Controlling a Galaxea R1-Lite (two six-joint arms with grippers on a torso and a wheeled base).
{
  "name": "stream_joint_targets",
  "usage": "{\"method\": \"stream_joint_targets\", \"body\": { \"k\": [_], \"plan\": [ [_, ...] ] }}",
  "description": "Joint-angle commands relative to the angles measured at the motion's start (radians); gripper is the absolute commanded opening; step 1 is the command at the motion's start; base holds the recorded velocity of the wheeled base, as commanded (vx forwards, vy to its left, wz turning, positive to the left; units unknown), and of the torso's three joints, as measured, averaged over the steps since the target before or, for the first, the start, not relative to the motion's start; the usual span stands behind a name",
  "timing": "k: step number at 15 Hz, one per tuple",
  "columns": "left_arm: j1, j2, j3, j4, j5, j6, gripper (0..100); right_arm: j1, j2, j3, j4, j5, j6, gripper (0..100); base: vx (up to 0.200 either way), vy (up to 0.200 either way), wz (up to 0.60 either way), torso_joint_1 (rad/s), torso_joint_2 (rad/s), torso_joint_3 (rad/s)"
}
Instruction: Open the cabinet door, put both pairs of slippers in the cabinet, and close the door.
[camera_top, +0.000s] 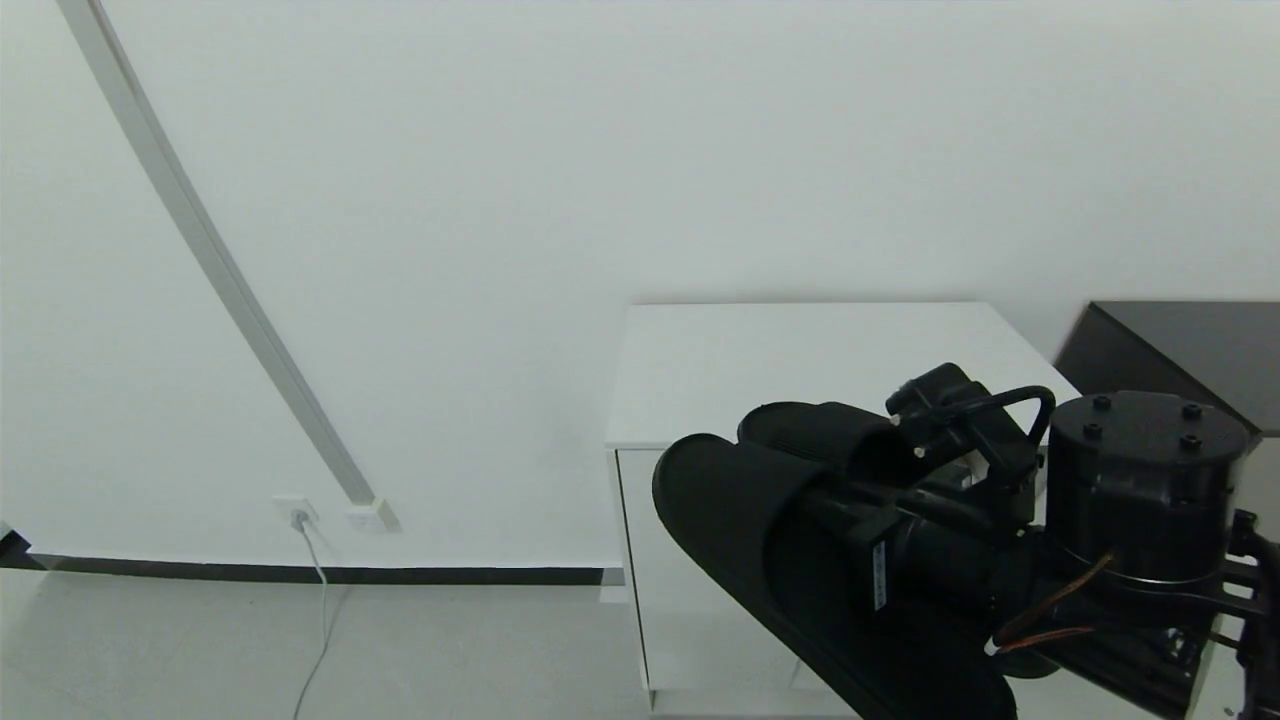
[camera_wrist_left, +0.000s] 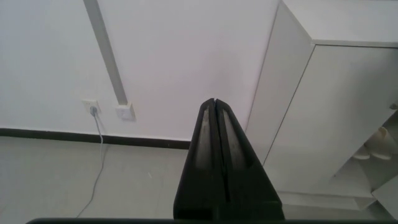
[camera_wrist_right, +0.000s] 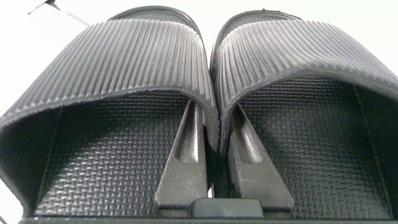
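Note:
A pair of black ribbed slippers (camera_top: 740, 510) hangs in front of the white cabinet (camera_top: 800, 350), held side by side. My right gripper (camera_wrist_right: 214, 155) has one finger inside each slipper (camera_wrist_right: 124, 68) and is shut on their two touching inner walls. In the head view the right gripper (camera_top: 850, 480) is at the lower right, level with the cabinet's upper front. My left gripper (camera_wrist_left: 214, 109) is shut with nothing in it, and it points at the wall to the left of the cabinet (camera_wrist_left: 348, 112). A pale shape (camera_wrist_left: 378, 144) lies on a shelf inside the cabinet; I cannot tell what it is.
A wall socket with a grey cable (camera_top: 297, 512) sits low on the wall left of the cabinet. A grey conduit strip (camera_top: 215, 260) runs diagonally down to it. A dark table (camera_top: 1190, 350) stands right of the cabinet. Bare floor (camera_top: 200, 650) lies to the left.

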Motion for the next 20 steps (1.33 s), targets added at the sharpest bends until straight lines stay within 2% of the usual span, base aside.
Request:
{"method": "stream_joint_targets", "body": {
  "k": [1,14,20],
  "plan": [
    [0.0,0.001,0.0,0.0,0.0,0.0,0,0.001,0.004,0.003,-0.001,0.0,0.0,0,-0.2,0.0,0.0,0.002,0.0,0.002],
    [0.0,0.001,0.0,0.0,0.0,-0.002,0,0.004,0.013,0.019,-0.001,0.0,0.0,0,0.0,0.0,0.0,0.0,0.0,0.0],
    [0.0,0.001,0.0,0.0,0.0,-0.002,0,0.004,0.015,0.019,-0.001,0.0,0.0,0,0.0,-0.2,0.0,0.004,0.0,0.005]
  ]
}}
